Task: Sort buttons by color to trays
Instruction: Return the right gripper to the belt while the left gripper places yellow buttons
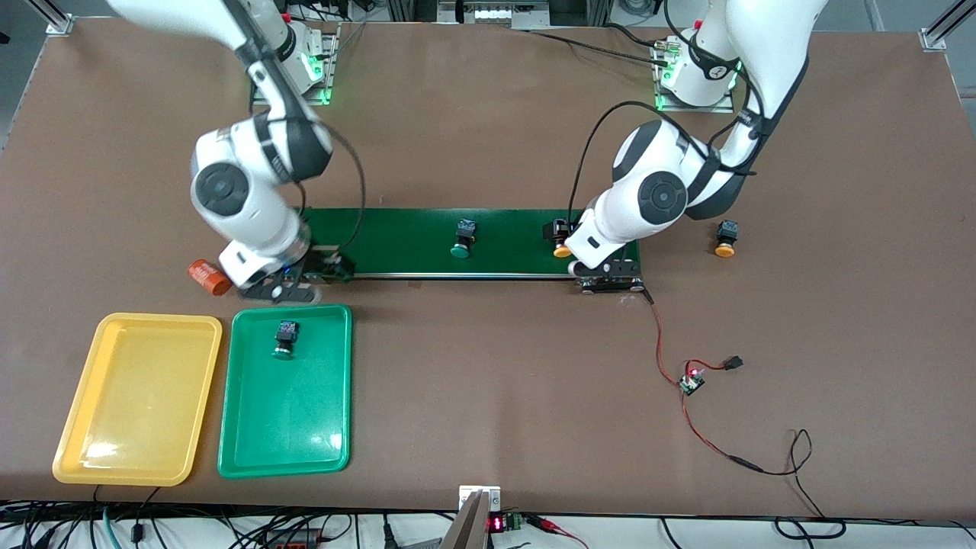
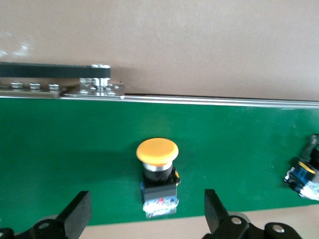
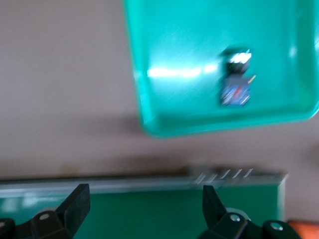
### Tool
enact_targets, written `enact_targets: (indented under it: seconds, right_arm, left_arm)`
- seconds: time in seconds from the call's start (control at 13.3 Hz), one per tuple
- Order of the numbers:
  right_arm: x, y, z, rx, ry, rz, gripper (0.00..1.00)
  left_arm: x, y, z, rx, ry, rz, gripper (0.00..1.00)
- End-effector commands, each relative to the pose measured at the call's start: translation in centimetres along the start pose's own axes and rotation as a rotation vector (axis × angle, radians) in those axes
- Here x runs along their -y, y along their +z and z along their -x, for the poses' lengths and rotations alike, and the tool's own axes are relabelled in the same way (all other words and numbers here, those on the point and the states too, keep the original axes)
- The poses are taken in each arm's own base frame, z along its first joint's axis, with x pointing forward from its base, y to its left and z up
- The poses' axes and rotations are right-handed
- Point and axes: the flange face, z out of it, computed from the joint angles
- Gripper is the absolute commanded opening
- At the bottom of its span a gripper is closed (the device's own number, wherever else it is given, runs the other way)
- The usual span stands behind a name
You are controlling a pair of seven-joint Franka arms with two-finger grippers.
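On the brown surface [image 1: 488, 381], a long dark-green belt [image 1: 412, 240] lies between the two arms. The left pincer [image 2: 144, 219] hangs well above the belt's end toward the left arm, its fingers [image 2: 77, 214] spread wide with a yellow-capped push-button switch [image 2: 158, 174] lying on the belt between them, untouched. A green-capped push-button switch [image 1: 463, 238] rests near the middle of the belt. A second yellow-capped switch [image 1: 726, 238] lies on the bare surface off the belt's end, toward the left arm's end. The right pincer [image 3: 144, 214] hovers over the belt's other end, fingers wide and empty. Another green-capped switch [image 1: 285, 339] lies in the shallow green plastic tray [image 1: 259, 450]. Beside it sits the yellow plastic tray [image 1: 84, 450]. An orange cylinder [image 1: 208, 276] lies by the right pincer.
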Motion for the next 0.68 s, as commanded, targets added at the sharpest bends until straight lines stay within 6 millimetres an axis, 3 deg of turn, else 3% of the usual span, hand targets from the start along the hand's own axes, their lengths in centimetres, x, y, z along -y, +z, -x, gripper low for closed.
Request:
enact_targets:
  seconds: [0.0, 0.15, 0.3, 0.45, 0.6]
  right_arm:
    - [2.7, -1.4, 4.7, -0.038, -0.014, -0.012, 1.0]
    - [5.8, -1.4, 6.4, -0.05, 0.062, -0.032, 1.0]
    - [7.5, -1.2, 7.5, -0.049, 0.132, -0.037, 1.0]
    - [8.7, 0.2, 8.4, -0.049, 0.106, -0.006, 1.0]
    - [10.7, 2.5, 9.9, -0.043, 0.024, 0.035, 1.0]
  left_arm:
    - [2.8, -6.8, -1.0, 0.047, -0.054, -0.033, 1.0]
    - [7.3, -8.6, -2.8, 0.071, -0.128, -0.072, 1.0]
    - [12.1, -9.8, -4.2, 0.058, -0.125, -0.127, 1.0]
    - [16.8, -10.4, -5.4, 0.069, 0.033, -0.216, 1.0]
    - [22.0, -9.5, -6.2, 0.109, 0.14, -0.291, 1.0]
